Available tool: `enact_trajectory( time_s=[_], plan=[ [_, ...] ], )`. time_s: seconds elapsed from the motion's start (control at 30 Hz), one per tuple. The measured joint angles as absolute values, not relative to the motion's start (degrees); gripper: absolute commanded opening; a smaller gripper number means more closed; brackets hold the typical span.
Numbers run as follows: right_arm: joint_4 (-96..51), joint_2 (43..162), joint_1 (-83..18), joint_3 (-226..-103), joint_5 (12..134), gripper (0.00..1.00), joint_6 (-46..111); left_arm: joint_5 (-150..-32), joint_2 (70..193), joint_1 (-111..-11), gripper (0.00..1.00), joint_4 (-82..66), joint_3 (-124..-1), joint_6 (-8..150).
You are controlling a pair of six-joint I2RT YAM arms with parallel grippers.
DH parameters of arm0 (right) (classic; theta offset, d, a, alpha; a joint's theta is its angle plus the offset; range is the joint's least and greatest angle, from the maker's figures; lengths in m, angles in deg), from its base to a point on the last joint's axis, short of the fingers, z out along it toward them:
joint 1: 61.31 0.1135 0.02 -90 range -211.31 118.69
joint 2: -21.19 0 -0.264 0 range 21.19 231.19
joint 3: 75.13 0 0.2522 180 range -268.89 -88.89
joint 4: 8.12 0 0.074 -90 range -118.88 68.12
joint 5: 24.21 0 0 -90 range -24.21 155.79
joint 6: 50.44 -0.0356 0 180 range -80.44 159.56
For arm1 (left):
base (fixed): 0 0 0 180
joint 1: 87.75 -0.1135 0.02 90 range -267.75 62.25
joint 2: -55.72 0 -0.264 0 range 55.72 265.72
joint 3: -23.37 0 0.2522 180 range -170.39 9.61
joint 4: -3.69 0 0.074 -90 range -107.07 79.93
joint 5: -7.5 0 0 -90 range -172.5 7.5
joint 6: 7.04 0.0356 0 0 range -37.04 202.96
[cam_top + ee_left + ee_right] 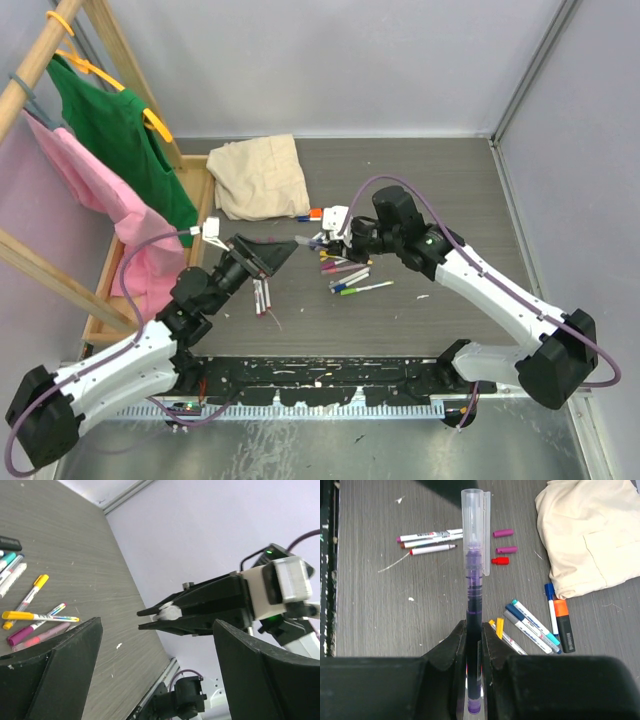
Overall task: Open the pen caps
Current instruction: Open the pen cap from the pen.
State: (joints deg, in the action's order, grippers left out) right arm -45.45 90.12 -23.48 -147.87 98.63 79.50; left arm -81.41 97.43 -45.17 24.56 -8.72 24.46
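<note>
My right gripper is shut on a dark purple pen that points away from the wrist. A clear cap with a clip covers the pen's far end. In the top view this gripper hovers over the pile of pens. My left gripper faces it with jaws wide open and nothing between the fingers. The right gripper shows ahead of them in the left wrist view. Loose pen caps lie on the table: two purple, one red.
Three uncapped pens lie apart from the capped ones. A thick black marker with an orange cap lies beside a folded beige cloth. A wooden rack with green and pink garments stands at the left.
</note>
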Motion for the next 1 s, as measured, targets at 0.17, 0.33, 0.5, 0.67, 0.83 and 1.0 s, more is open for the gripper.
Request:
enact_trajectory(
  time_s=[0.17, 0.33, 0.5, 0.67, 0.83, 1.0],
  plan=[
    [-42.04, 90.47, -22.72, -147.87, 98.17, 0.01, 74.17, -75.86, 104.80, -42.41, 0.81, 26.18, -10.47, 21.94],
    [-40.31, 92.17, -20.40, -147.85, 96.38, 0.01, 72.62, -73.85, 110.52, -41.54, 0.66, 28.17, -13.61, 20.79],
    [-39.85, 93.83, -18.72, -147.83, 93.71, 0.01, 72.22, -72.80, 112.47, -41.23, 0.48, 30.37, -14.62, 20.57],
    [-39.26, 93.85, -18.61, -147.83, 91.64, 0.01, 72.03, -72.06, 112.49, -41.19, 0.36, 30.40, -14.62, 20.59],
    [-38.91, 93.85, -18.61, -147.83, 90.37, 0.01, 71.90, -71.23, 112.47, -41.14, 0.27, 29.85, -14.62, 20.76],
    [-38.54, 93.85, -18.61, -147.83, 90.09, 0.01, 71.90, -70.09, 111.75, -41.10, 0.03, 28.19, -14.62, 21.03]
  ],
)
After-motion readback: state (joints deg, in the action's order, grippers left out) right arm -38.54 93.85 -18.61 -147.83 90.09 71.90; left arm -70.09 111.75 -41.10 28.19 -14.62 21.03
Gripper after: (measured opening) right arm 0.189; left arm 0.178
